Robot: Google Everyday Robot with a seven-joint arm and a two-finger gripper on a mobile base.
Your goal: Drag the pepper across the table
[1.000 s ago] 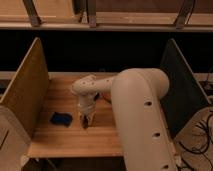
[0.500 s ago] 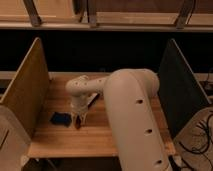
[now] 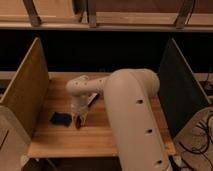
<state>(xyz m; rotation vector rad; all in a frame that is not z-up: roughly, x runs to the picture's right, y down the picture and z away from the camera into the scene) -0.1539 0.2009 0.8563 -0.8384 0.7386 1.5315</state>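
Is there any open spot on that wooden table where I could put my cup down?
Bare planks show along the front edge of the light wooden table and at its back left. It is crowded mid-left, where the gripper reaches down at the small dark-red pepper beside a flat blue object.

The small dark-red pepper (image 3: 78, 124) is lying on the light wooden desk (image 3: 100, 134), directly under the hand (image 3: 80, 119), near the front left part.

claw (image 3: 80, 119) on table (image 3: 60, 142), pad (image 3: 60, 119) left
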